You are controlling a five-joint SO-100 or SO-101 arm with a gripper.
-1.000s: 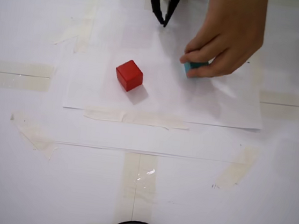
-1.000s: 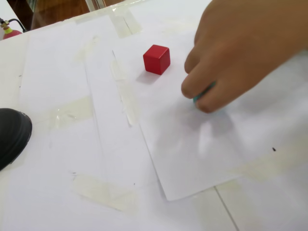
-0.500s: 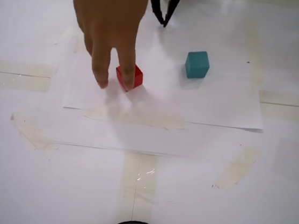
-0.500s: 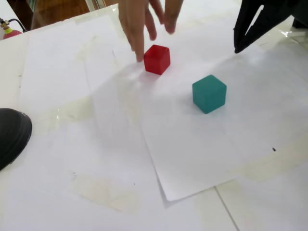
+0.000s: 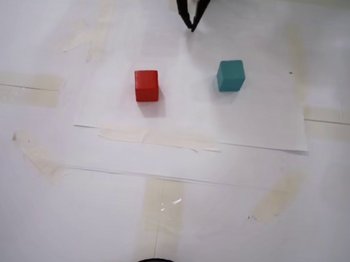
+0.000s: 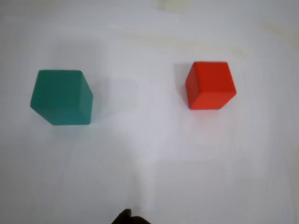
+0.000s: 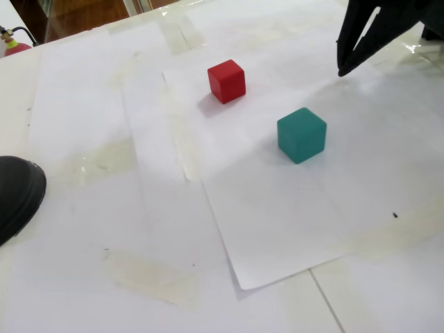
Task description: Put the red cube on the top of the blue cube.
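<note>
The claw [image 5: 192, 23] is cut off by the top edge in both fixed views, and a dark round object [image 7: 17, 196] is cropped at the desk's near edge.

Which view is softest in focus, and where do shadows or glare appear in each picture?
The wrist view is softest: the red cube and teal cube have hazy edges and faint shadows. In a fixed view from above, the red cube casts a short shadow toward the bottom edge, and tape glints. In the angled fixed view, glare shows beside the claw.
</note>
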